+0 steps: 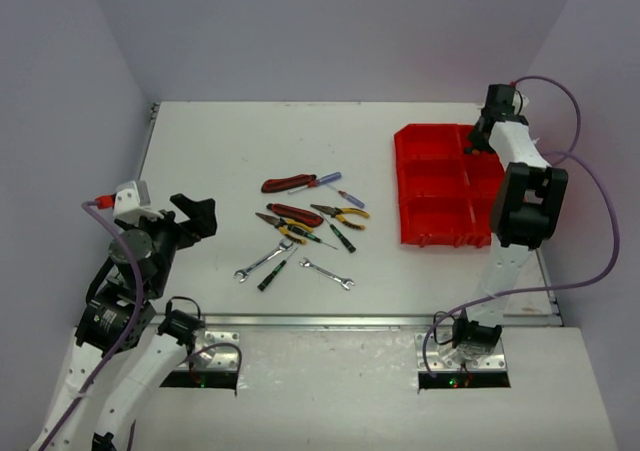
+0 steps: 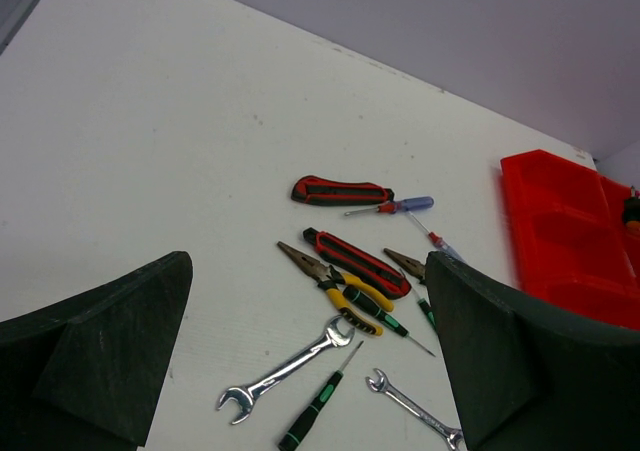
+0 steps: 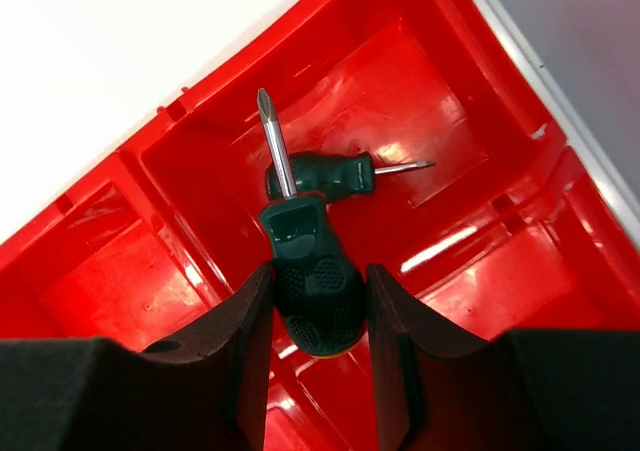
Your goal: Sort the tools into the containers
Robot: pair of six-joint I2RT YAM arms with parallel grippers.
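Observation:
Several tools lie grouped mid-table: a large silver wrench, a small wrench, a green-handled screwdriver, yellow-black pliers, red-black handled tools and a blue screwdriver. My left gripper is open and empty, hovering left of them. My right gripper is shut on a stubby dark-green screwdriver, held over a far compartment of the red tray. Another stubby green screwdriver lies in that compartment.
The red tray stands at the table's right side, near the right edge; it also shows in the left wrist view. Grey walls enclose the table on three sides. Bare white table lies left of and behind the tools.

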